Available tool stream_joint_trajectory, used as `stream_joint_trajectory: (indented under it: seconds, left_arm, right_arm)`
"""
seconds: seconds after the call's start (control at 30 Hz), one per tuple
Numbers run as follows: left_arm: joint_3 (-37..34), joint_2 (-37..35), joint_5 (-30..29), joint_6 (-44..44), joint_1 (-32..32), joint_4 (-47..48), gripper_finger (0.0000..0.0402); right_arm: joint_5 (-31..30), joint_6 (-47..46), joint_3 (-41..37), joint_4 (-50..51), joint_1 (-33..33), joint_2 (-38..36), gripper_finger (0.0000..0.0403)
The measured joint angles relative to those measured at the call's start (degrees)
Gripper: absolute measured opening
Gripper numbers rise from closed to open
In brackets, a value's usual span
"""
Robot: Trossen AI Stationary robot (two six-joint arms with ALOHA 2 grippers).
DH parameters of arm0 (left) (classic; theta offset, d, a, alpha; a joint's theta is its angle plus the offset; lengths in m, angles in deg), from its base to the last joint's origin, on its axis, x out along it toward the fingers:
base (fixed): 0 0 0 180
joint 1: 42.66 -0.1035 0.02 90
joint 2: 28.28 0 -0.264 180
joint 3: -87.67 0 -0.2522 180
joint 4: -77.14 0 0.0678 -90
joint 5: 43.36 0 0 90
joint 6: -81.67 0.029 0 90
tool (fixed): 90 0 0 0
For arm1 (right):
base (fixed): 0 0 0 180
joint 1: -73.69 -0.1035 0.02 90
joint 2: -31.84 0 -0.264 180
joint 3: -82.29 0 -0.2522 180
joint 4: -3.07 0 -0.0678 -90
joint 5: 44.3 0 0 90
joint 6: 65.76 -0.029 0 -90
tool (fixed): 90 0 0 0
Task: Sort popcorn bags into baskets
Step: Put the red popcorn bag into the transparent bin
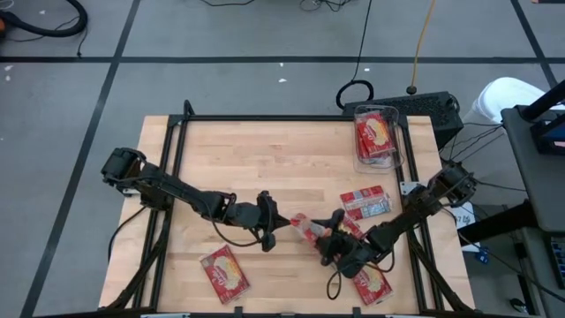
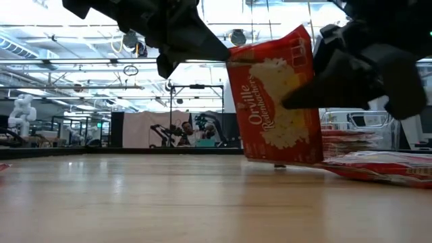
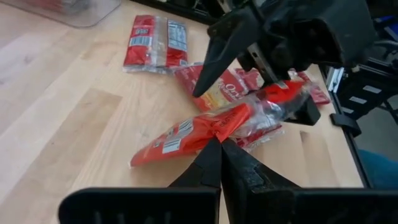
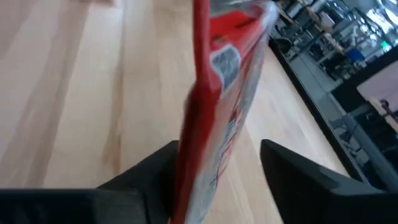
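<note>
From above we see the wooden table (image 1: 265, 159) whole, with the clear basket (image 1: 381, 141) at its far right corner holding stacked red packets, well away from both grippers. A loose packet (image 1: 224, 269) lies on the left arm's near side, and three more (image 1: 366, 202) (image 1: 372, 283) lie around the right arm.

Only the low view shows us the face of the held popcorn bag (image 2: 277, 98): red, with a cream popcorn picture and lettering running up its long side. It hangs nearly upright, long axis vertical, its lower edge just above the wood.

The left gripper (image 3: 220, 146) has its fingers pressed together on the bag's crimped edge. From its wrist the bag stretches straight ahead toward the right gripper (image 1: 330, 247).

In the right wrist view we see the bag edge-on between that gripper's spread fingers (image 4: 155, 171), one touching it, the other apart.
</note>
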Motion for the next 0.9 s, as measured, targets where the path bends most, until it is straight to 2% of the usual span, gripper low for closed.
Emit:
stream_joint_trajectory:
  seconds: [0.2, 0.33, 0.43, 0.53, 0.63, 0.77, 0.9]
  left_arm:
    - [0.0, 0.0, 0.0, 0.2, 0.02, 0.25, 0.0005]
    - [0.0, 0.0, -0.02, 3.75, 0.46, 0.35, 0.0007]
    - [0.0, 0.0, -0.11, 7.26, 0.79, 0.53, 0.0015]
    - [0.01, -0.04, -0.28, 8.84, 0.79, 0.94, 0.0056]
    - [0.02, -0.04, -3.8, 9.13, 0.85, 2.52, 0.0118]
    - [0.02, -0.04, -9.68, 7.27, 0.34, 5.88, 0.0202]
    - [0.02, -0.04, -12.51, 6.21, -0.77, 8.89, 0.0262]
  right_arm:
    - [0.2, -2.19, 0.0, 0.02, 2.0, 0.0, 0.0111]
    - [0.24, -1.18, 0.0, 0.02, 2.77, 0.0, 0.0033]
    - [0.52, 0.28, 0.0, 0.02, 3.2, -0.26, 0.0012]
    - [1.2, 0.76, 0.0, 0.7, 3.99, -1.3, 0.0027]
    - [3.91, 0.96, -0.04, 3.51, 5.01, -4.18, 0.0032]
    - [8.54, 0.31, -0.04, 10.57, 6.75, -9.98, 0.0014]
    - [12.08, -0.87, -0.03, 18.07, 9.2, -17.51, 0.0007]
